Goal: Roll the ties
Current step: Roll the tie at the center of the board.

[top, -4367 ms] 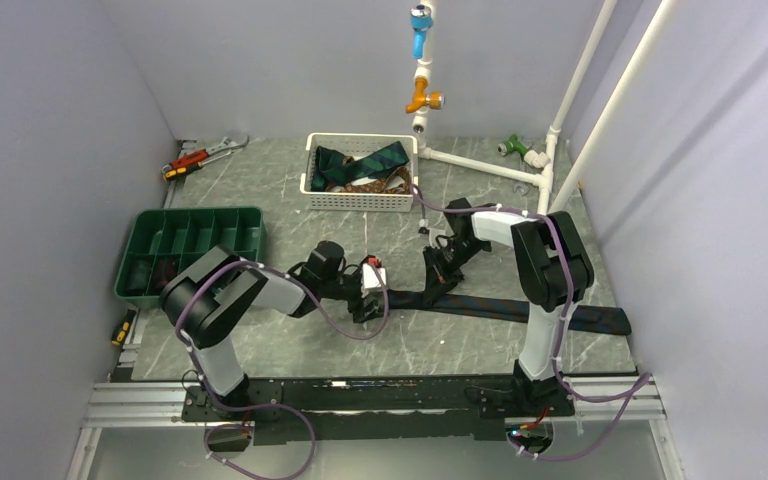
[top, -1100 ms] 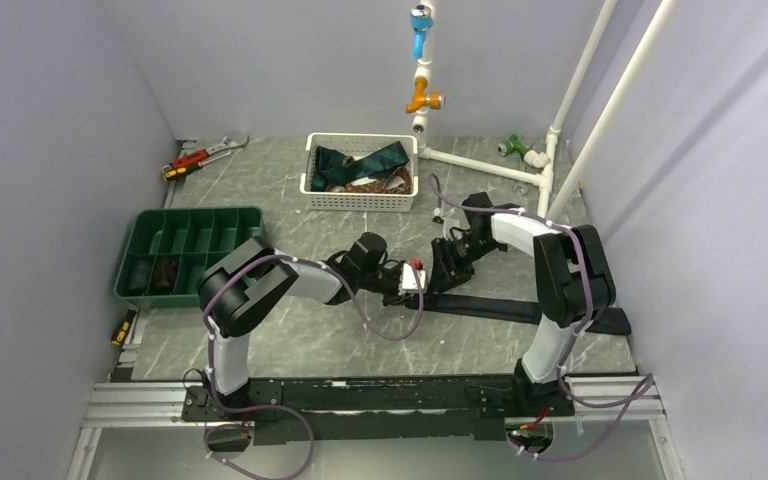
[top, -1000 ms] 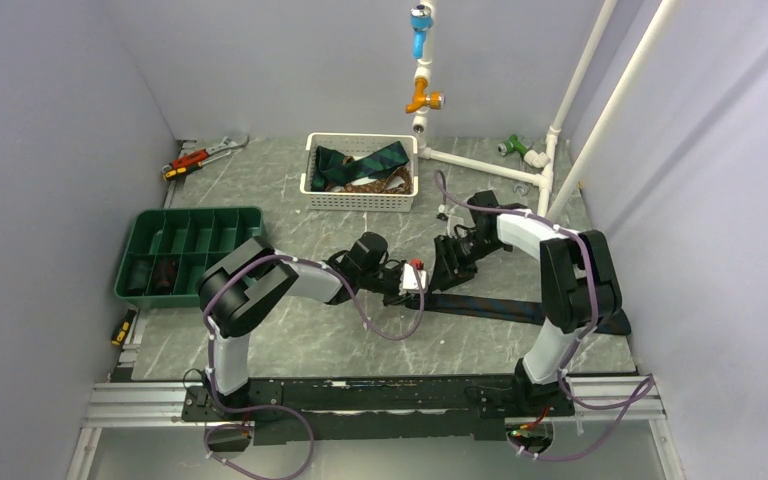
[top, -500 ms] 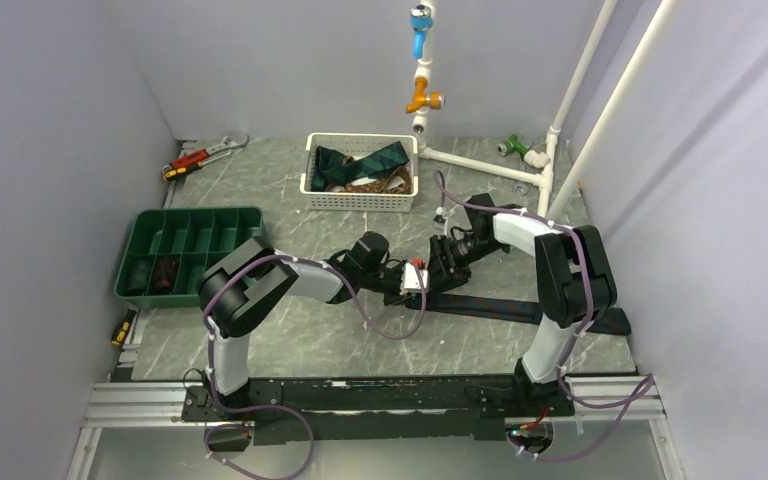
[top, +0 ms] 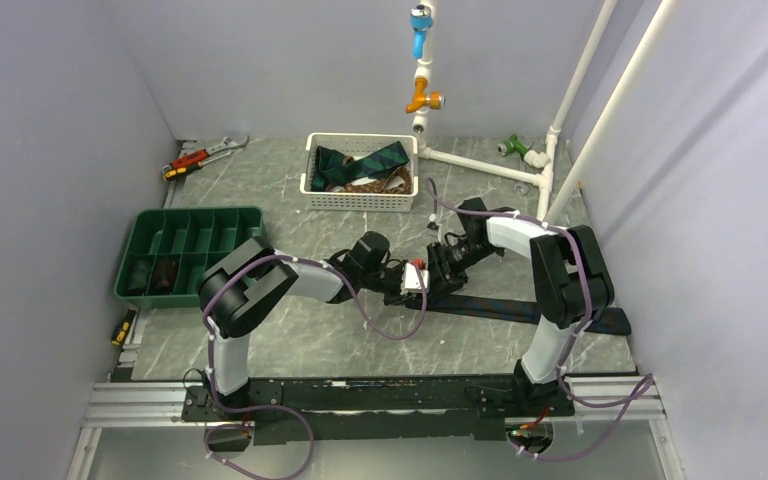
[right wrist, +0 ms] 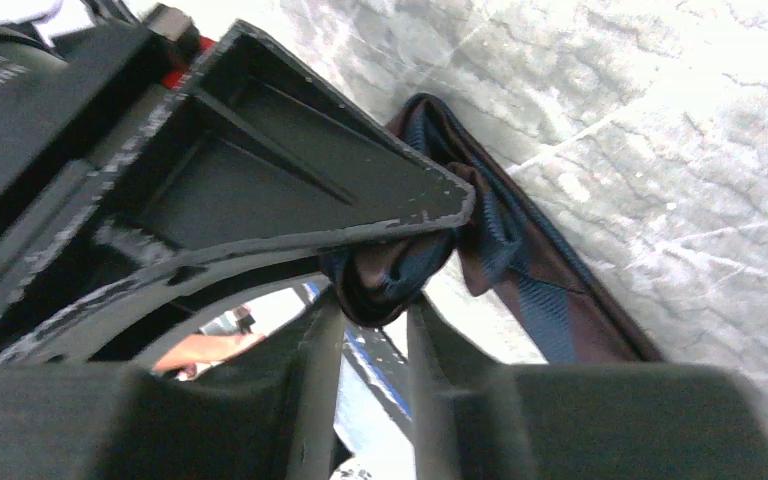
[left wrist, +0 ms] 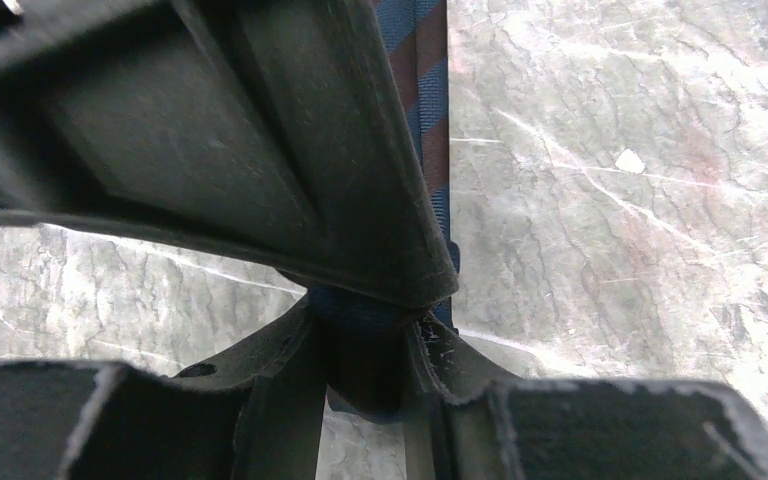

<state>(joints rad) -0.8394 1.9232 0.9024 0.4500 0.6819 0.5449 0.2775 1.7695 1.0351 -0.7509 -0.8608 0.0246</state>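
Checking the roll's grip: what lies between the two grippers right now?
The rolled end of the tie, pinched by both the left gripper and the right gripper. Both wrist views show fabric in the jaws; the top view is too crowded to tell.

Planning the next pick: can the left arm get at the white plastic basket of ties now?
Probably not yet: the left tool is shut on the navy striped fabric tie and must release it first. Otherwise nothing seems to stand between it and the white plastic basket.
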